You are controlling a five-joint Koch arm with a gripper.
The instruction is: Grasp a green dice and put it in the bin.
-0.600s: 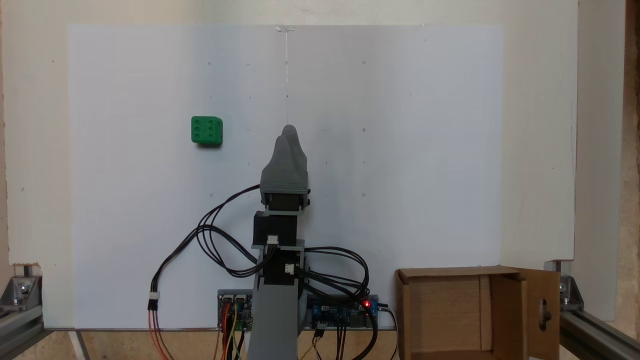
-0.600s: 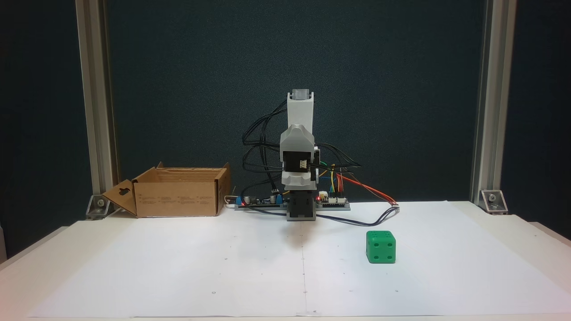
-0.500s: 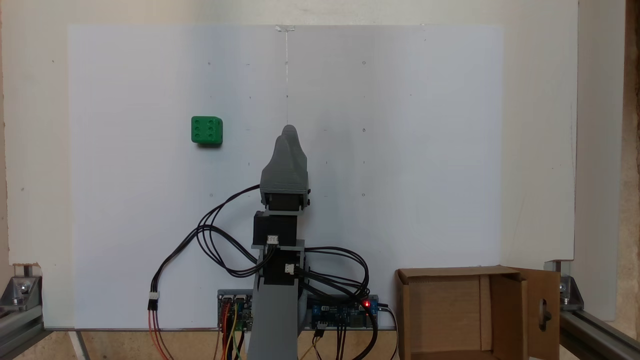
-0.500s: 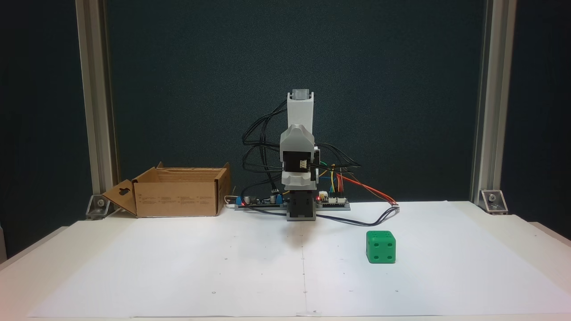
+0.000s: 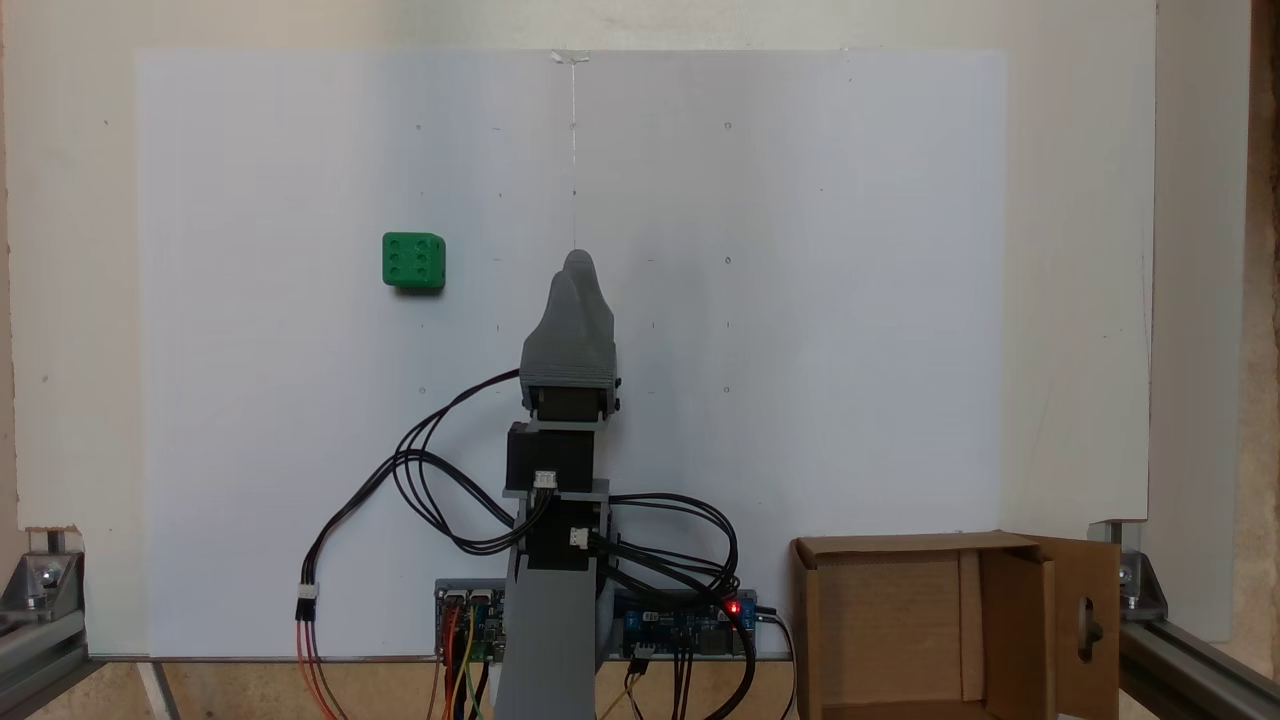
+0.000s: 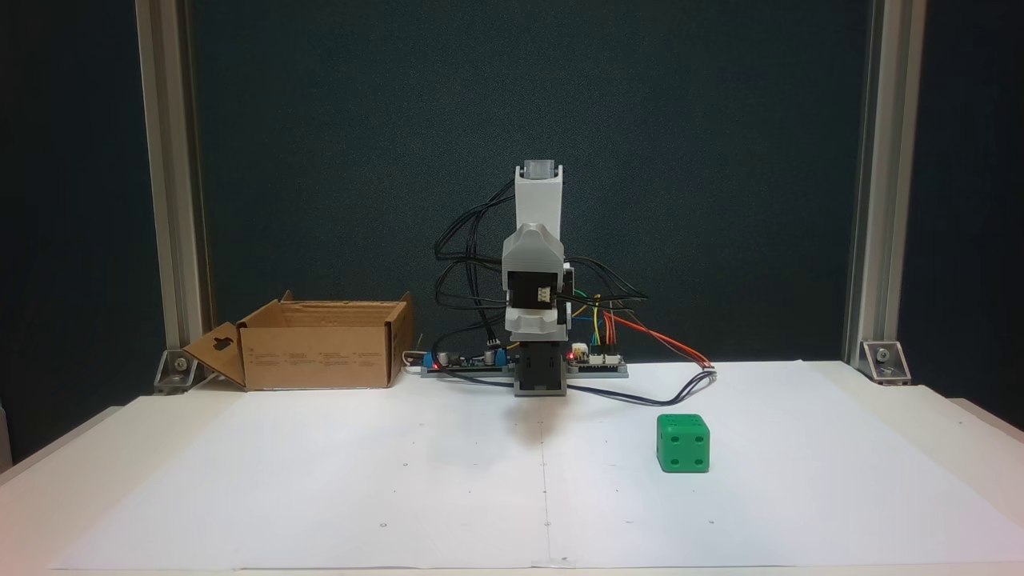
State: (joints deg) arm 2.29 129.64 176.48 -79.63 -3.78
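White paper sheet (image 6: 320,480) on table, dark backdrop (image 6: 360,120), aluminium posts (image 6: 868,184)

— Any writing you can make out?

— No words or brand names. The bin (image 6: 320,346) has small dark print in three patches on its front wall in a fixed view, but it is too small to read.

— Numbers, then?

— Only pips. The dice (image 5: 413,261) shows six on its top face in the view from above. From the front, the dice (image 6: 683,443) shows four on the face toward the camera, and its top face carries several pips that are hard to count at that angle.

— The circuit boards?

— The boards (image 5: 680,627) by the arm's base carry no lettering that can be read.
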